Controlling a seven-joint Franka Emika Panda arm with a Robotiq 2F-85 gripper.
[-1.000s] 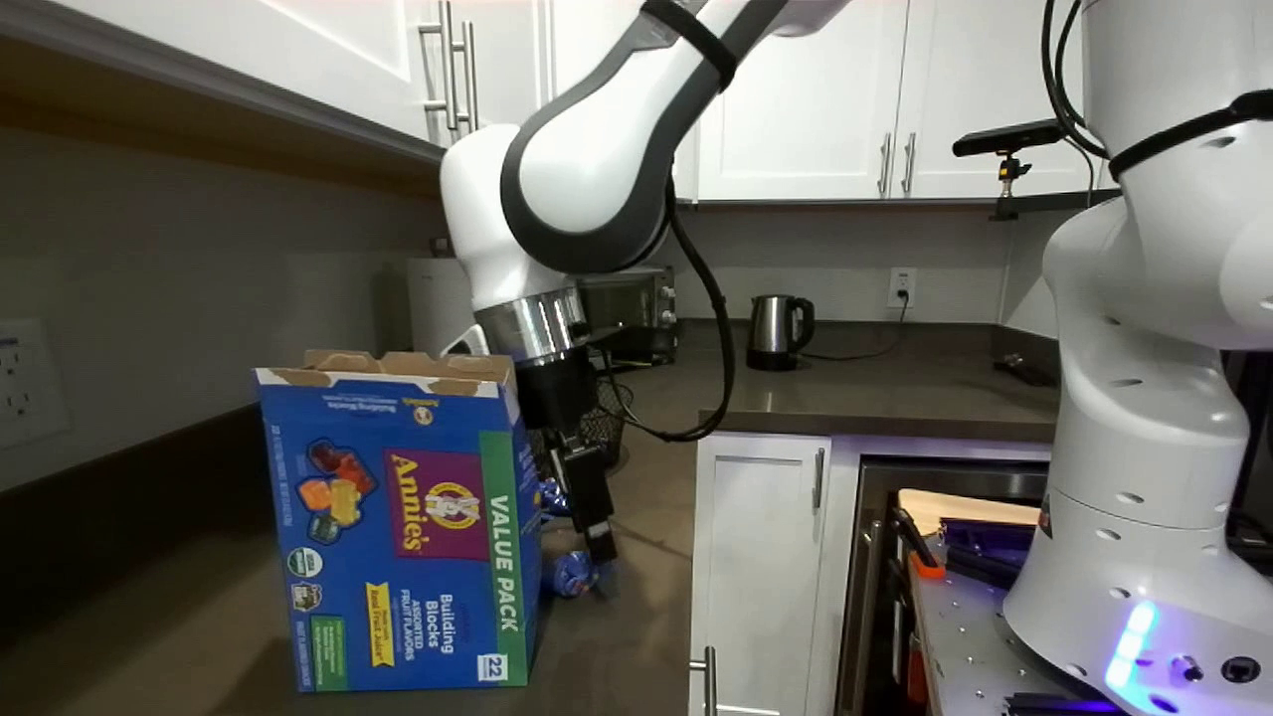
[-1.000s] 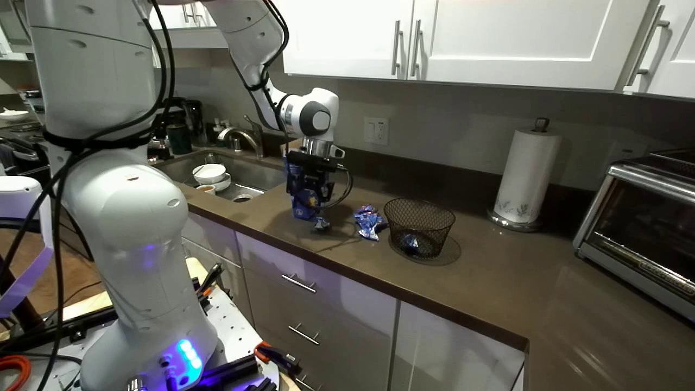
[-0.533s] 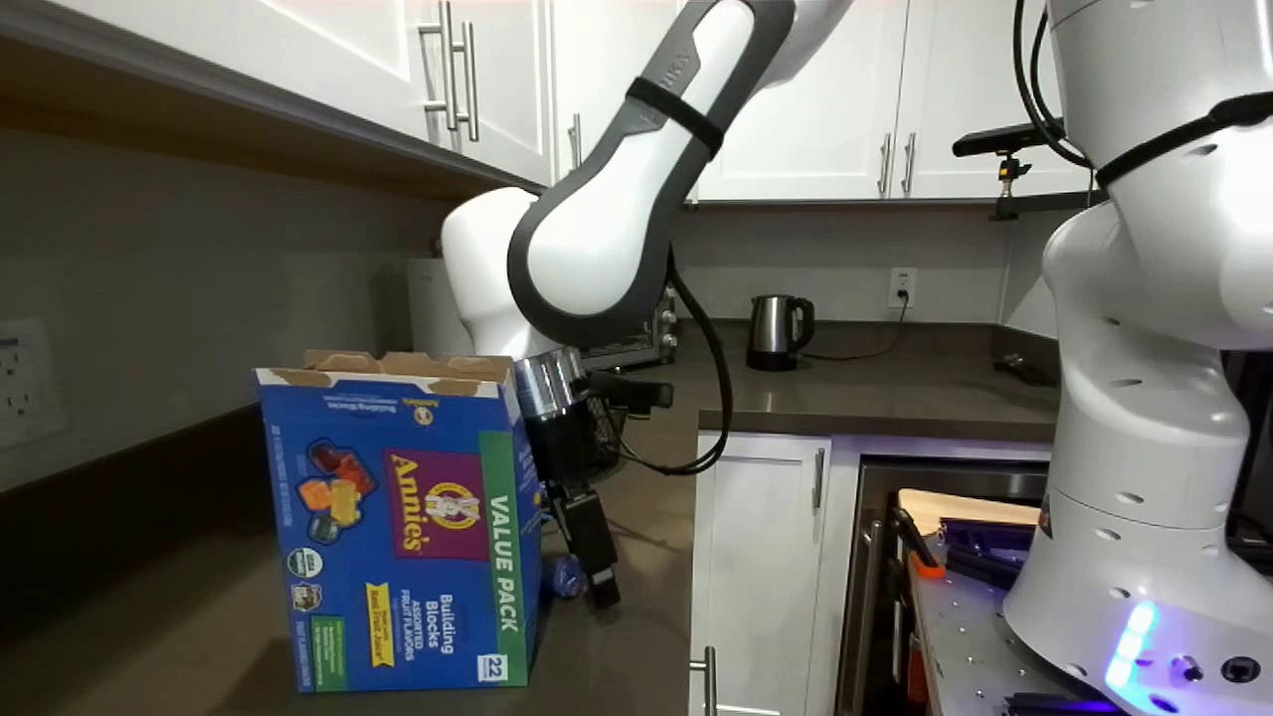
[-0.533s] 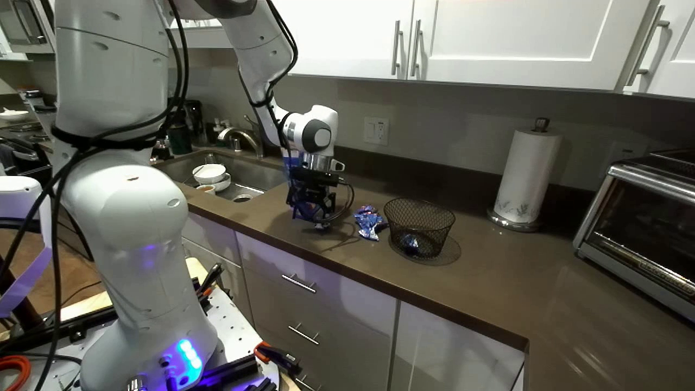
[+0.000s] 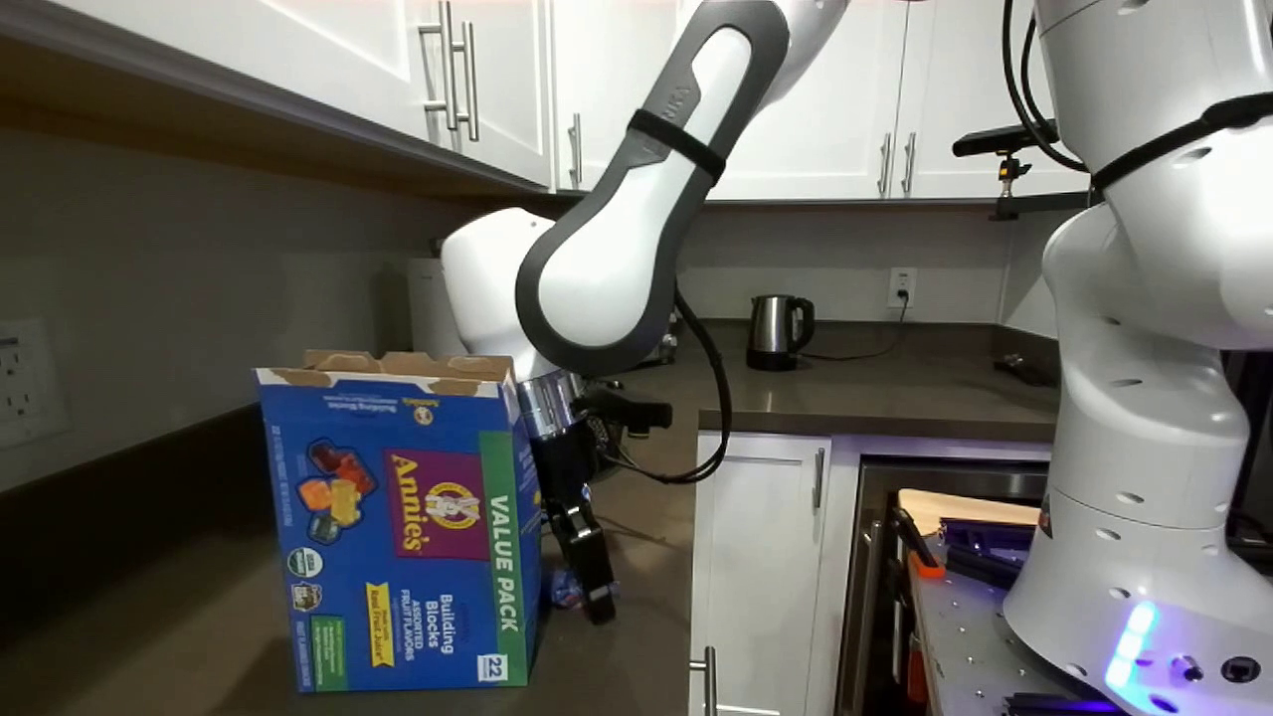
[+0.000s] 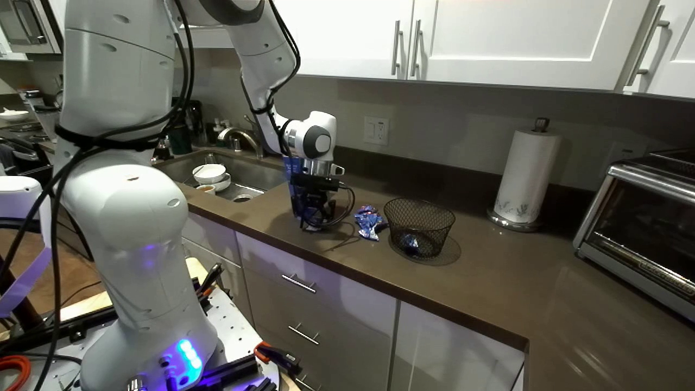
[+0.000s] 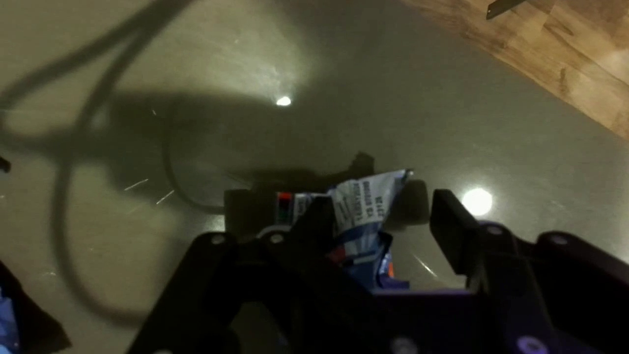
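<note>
Since a second ago the white-and-grey jointed robot arm (image 5: 617, 278) has sunk toward the smooth, glossy brown counter (image 6: 488, 282), bringing the black two-fingered gripper (image 7: 381, 204) lower beside the tall blue cardboard box (image 5: 393, 527). The forearm slants down toward the box; the wrist points the fingers steeply downward, their tips leaning away from the box. The fingers stand apart, with bare counter showing between one of them and a crinkled, shiny blue-and-white pouch (image 7: 366, 201), so nothing is clamped. The pouch lies just beside the box, between the fingers; the second finger overlaps it, and contact there cannot be told. The box has a torn, ragged brown rim. Beyond the pouch from the box lie crumpled blue wrappers (image 6: 369, 221), then a tapering basket of dark wire mesh (image 6: 418, 220).
</note>
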